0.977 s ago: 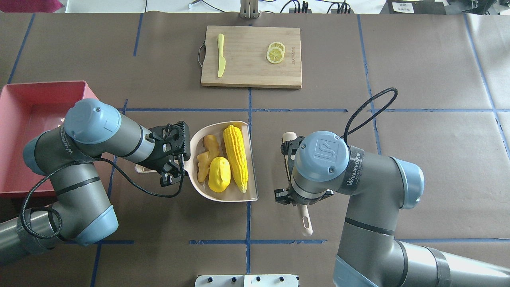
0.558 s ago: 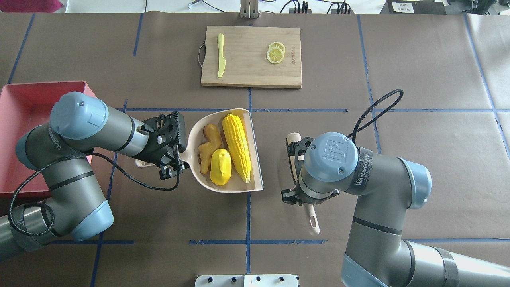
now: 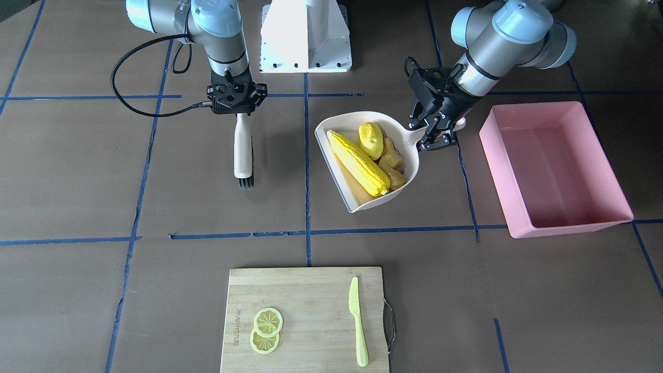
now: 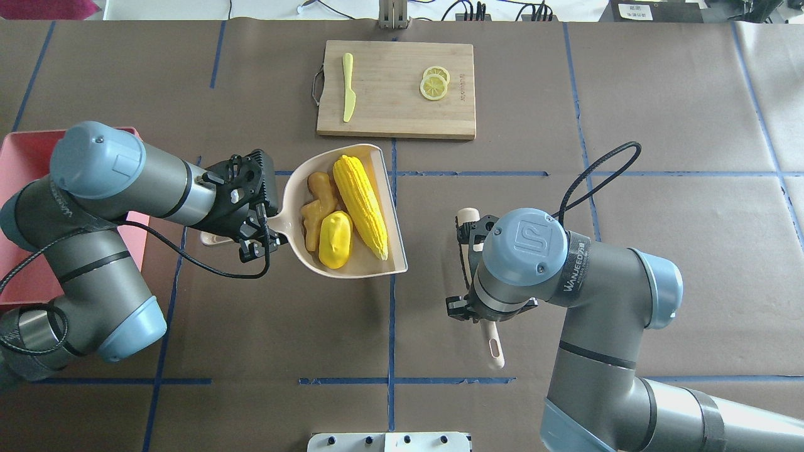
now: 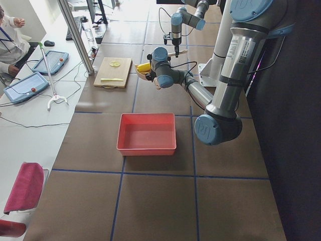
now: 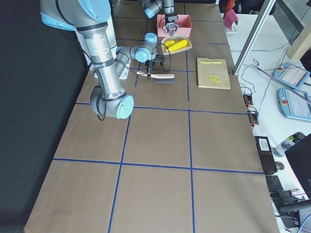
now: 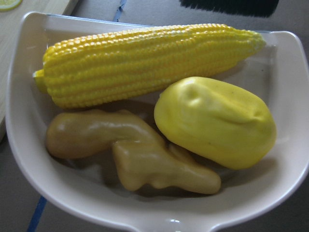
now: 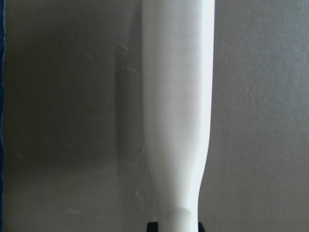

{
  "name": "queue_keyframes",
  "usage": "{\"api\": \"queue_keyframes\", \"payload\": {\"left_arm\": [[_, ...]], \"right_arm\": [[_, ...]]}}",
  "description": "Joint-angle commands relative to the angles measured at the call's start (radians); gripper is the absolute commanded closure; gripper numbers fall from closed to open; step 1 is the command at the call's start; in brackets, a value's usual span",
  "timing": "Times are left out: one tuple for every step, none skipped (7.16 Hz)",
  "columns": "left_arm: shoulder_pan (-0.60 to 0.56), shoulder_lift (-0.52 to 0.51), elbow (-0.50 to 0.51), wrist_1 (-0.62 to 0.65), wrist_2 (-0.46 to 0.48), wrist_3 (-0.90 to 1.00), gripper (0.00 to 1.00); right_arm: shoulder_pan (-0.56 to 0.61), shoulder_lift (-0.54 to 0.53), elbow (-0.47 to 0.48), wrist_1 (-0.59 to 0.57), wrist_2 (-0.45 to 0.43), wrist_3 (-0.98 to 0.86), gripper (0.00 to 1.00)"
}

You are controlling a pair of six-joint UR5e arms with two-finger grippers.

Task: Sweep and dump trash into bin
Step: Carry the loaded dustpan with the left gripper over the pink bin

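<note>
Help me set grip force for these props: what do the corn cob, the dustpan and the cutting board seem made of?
The corn cob: likely moulded plastic or rubber, semi-gloss; uniform yellow, soft highlights on the kernels.
The dustpan: cream hard plastic, smooth with a slight sheen; thin moulded rim.
The cutting board: wood, perhaps bamboo, matte; pale parallel strips of grain show.

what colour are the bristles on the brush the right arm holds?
Black bristles on a cream handle; clearest in the left wrist view.
</note>
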Motion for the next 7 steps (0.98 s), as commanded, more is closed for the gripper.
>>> {"api": "queue_keyframes", "payload": {"left_arm": [[-0.13, 0.1, -0.015, -0.082, -0.121, 0.005, 0.99], [-0.207, 0.143, -0.011, -0.118, -0.202, 0.009, 0.99], [-0.288, 0.168, -0.001, -0.138, -0.274, 0.017, 0.99], [-0.363, 0.207, 0.006, -0.136, -0.31, 0.09, 0.99], [-0.434, 0.247, 0.032, -0.126, -0.324, 0.203, 0.99], [-0.497, 0.255, 0.089, -0.133, -0.371, 0.239, 0.99], [-0.542, 0.284, 0.11, -0.145, -0.384, 0.244, 0.99]], "right_arm": [[-0.001, -0.002, -0.002, 0.0, 0.0, 0.002, 1.0], [-0.001, -0.002, -0.002, 0.0, 0.0, 0.002, 1.0], [-0.001, -0.002, -0.002, 0.0, -0.002, 0.002, 1.0], [-0.003, -0.002, -0.003, 0.0, -0.002, 0.002, 1.0], [-0.003, -0.002, -0.002, 0.0, -0.002, 0.002, 1.0], [-0.005, -0.002, -0.003, 0.0, -0.003, 0.002, 1.0], [-0.005, -0.002, -0.002, 0.0, -0.003, 0.002, 1.0]]}}
